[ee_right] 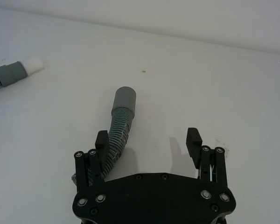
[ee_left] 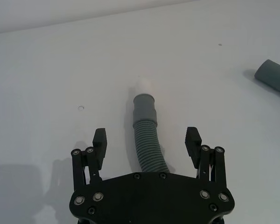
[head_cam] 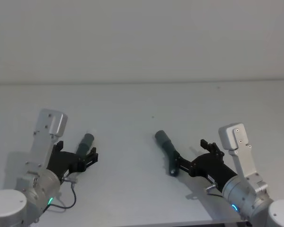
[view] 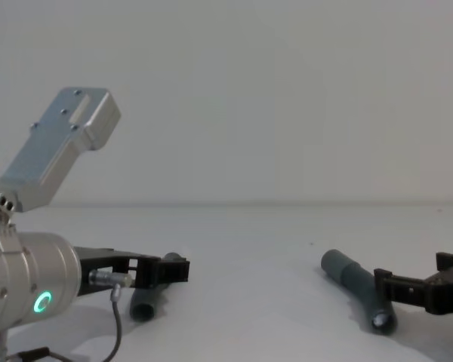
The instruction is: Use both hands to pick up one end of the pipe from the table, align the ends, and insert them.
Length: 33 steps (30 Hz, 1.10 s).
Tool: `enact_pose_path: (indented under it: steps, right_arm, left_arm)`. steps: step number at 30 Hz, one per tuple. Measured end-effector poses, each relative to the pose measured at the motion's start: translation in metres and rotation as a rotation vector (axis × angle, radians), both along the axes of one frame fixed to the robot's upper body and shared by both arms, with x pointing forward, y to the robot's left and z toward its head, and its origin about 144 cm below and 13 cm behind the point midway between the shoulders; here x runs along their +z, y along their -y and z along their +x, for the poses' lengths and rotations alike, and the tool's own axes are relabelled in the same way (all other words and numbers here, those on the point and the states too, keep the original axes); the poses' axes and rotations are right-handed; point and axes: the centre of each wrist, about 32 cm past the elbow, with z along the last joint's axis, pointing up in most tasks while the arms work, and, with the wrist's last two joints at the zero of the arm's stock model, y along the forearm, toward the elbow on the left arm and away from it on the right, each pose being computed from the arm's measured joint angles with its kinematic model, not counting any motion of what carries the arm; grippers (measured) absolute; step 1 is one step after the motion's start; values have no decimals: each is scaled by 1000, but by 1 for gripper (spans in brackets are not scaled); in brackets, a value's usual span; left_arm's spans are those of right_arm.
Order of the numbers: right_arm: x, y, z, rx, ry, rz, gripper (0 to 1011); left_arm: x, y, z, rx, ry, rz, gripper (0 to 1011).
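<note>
Left gripper [ee_left: 146, 137]: jaws wide open, low over the table [head_cam: 132, 109], one finger on either side of the left hose [ee_left: 148, 149] and clear of it. Right gripper [ee_right: 147, 136]: jaws also open. The right hose [ee_right: 117, 133] runs just beside one finger [ee_right: 101, 140], off-centre; whether they touch cannot be told. Both hoses lie flat on the table, well apart. Farther out, the left hose ends in a white tip [ee_left: 143, 86] and the right hose in a grey cuff [ee_right: 124, 99]. Both ends point away from the robot.
</note>
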Motion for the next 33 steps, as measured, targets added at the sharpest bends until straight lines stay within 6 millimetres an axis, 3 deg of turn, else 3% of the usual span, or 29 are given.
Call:
enact_pose_path:
  steps: [33]
  right_arm:
    - [0, 0, 0, -1, 1, -3, 1003]
  left_arm:
    - [-2, 11, 40, -37, -78, 48, 1002]
